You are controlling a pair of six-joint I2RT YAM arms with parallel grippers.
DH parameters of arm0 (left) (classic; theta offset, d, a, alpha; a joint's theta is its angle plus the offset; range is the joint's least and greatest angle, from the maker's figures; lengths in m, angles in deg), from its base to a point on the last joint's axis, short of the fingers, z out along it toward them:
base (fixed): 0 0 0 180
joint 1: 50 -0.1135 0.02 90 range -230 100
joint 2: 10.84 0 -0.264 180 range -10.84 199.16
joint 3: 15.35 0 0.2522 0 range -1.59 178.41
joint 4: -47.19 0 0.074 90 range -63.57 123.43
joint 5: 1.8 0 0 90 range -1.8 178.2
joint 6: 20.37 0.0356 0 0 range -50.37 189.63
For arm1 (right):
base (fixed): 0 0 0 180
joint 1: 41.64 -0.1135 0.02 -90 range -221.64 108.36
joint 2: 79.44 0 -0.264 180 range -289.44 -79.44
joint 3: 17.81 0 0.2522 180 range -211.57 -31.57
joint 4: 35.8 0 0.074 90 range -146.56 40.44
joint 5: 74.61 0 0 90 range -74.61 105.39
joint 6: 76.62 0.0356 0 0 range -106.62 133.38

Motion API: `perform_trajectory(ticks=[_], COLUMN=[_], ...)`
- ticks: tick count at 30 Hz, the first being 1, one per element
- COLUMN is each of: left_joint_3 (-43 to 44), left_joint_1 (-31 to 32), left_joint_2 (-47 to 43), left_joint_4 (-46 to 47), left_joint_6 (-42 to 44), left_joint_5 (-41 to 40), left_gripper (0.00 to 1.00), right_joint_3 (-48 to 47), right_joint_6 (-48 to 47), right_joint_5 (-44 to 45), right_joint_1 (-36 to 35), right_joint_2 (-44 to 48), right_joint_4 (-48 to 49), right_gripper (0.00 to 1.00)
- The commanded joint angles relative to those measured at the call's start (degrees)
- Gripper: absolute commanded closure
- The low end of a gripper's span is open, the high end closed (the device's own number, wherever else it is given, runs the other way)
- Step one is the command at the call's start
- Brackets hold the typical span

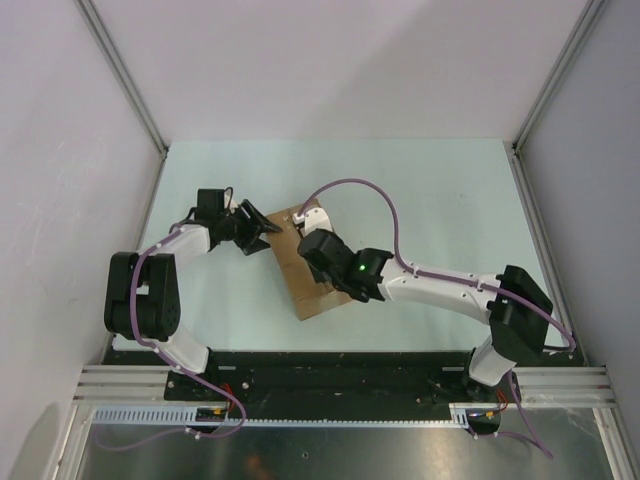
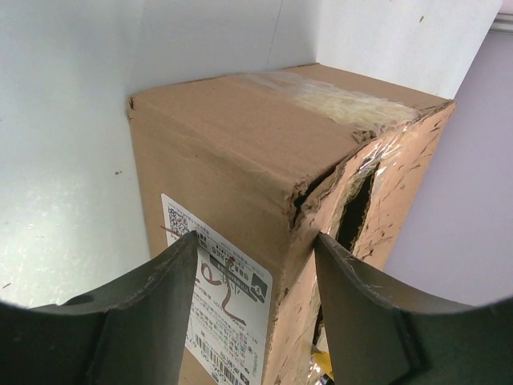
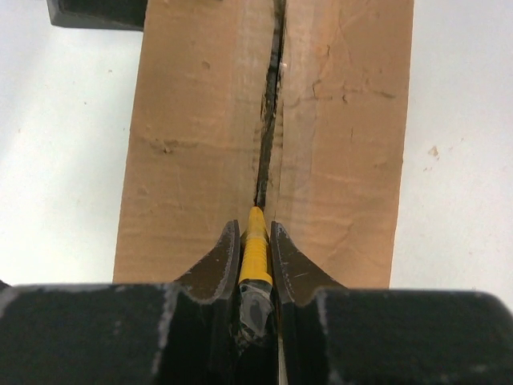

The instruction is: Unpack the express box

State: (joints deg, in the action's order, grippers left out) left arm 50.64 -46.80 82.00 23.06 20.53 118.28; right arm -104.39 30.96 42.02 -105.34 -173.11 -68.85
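brown cardboard express box (image 1: 318, 298) lies on the bench (image 1: 430, 200); its centre seam (image 3: 269, 120) runs straight ahead of the right claw (image 3: 255, 237), clamped on the yellow knife (image 3: 255, 255); left claw (image 2: 256, 245), jaws apart, frames a box corner.

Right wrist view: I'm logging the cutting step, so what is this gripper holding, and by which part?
The right gripper is shut on a yellow-black knife, pinched across its yellow body, with its tip at the seam of the express box.

Bright even light, soft shadows, glare on the express box (image 2: 345, 104)
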Motion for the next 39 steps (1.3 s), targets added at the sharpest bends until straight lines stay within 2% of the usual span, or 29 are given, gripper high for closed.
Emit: perform_trajectory(ticks=[1,17,26,32,39], left_joint_3=[-1.3,-1.0,-1.0,-0.5,0.5], left_joint_1=[-0.7,-0.7,-0.8,-0.8,-0.8], left_joint_2=[0.7,0.9,0.2,-1.1,-5.6], left_joint_4=[-2.4,-2.5,-2.4,-2.3,-2.3], left_joint_6=[-1.4,-1.7,-1.7,-1.3,0.1], left_joint_5=[-5.3,-6.1,-6.2,-5.2,-1.9], left_gripper=[0.38,0.38,0.39,0.38,0.27], right_joint_3=[1.8,7.0,13.1,13.8,13.8], right_joint_6=[3.8,7.9,8.0,8.7,9.6], right_joint_5=[0.7,1.8,-1.1,4.6,6.9], right_joint_1=[-1.7,-6.9,-9.1,-9.1,-9.1], right_joint_2=[4.3,13.2,20.1,25.2,26.0], right_joint_4=[-5.1,-12.4,-11.4,-12.3,-10.9], right_gripper=[1.0,1.0,1.0,1.0,1.0])
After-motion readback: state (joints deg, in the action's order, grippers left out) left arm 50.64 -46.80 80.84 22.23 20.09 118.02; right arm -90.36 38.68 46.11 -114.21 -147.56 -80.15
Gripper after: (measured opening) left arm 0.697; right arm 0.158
